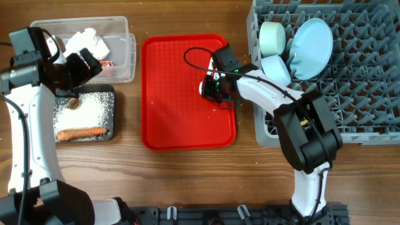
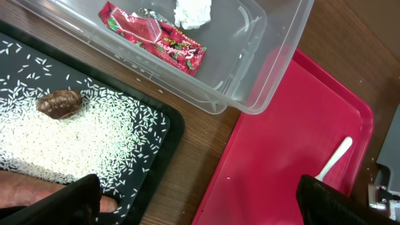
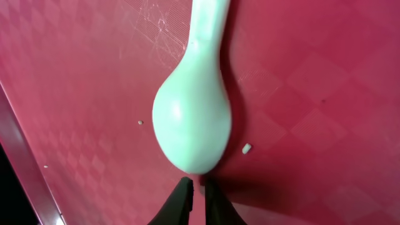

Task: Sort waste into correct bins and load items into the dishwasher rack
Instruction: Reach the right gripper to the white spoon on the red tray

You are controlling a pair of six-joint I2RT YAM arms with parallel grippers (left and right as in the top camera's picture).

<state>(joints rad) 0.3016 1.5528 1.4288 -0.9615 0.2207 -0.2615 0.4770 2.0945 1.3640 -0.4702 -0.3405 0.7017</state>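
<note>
1. One item looks left to load: the white plastic spoon [image 3: 194,119], smooth and glossy. It lies on the flat red tray [image 1: 169,112] near that tray's right edge, mid-table.
2. At the near left edge of the table, the shallow black tray [image 1: 113,115] holds a spread of fine white rice grains [image 1: 94,109], the orange sausage-like stick [image 1: 81,132] along its near side, and the wrinkled brown lump [image 1: 74,104] at its far side.
3. The right gripper [image 3: 197,194] sits at the tip of the spoon's bowl with its fingers drawn almost together. I cannot tell whether they pinch the rim.
4. A stray pale speck [image 3: 246,149], perhaps a rice grain, lies on the tray's faintly chequered surface beside the spoon, so a little waste may remain.
5. The left gripper [image 2: 200,190] hangs with its fingers wide apart and empty, above the gap between the black tray and the clear tub.
6. At the far left corner, the clear tub [image 1: 122,28] holds the crumpled tissue [image 1: 87,42] and the shiny red wrapper [image 2: 156,39].
7. At the far right corner, the grey pegged rack [image 1: 369,81] holds the light blue plate [image 1: 312,40] on edge, the pale green bowl [image 1: 272,36] and the light blue bowl [image 1: 277,67]. No yellow cup shows.
</note>
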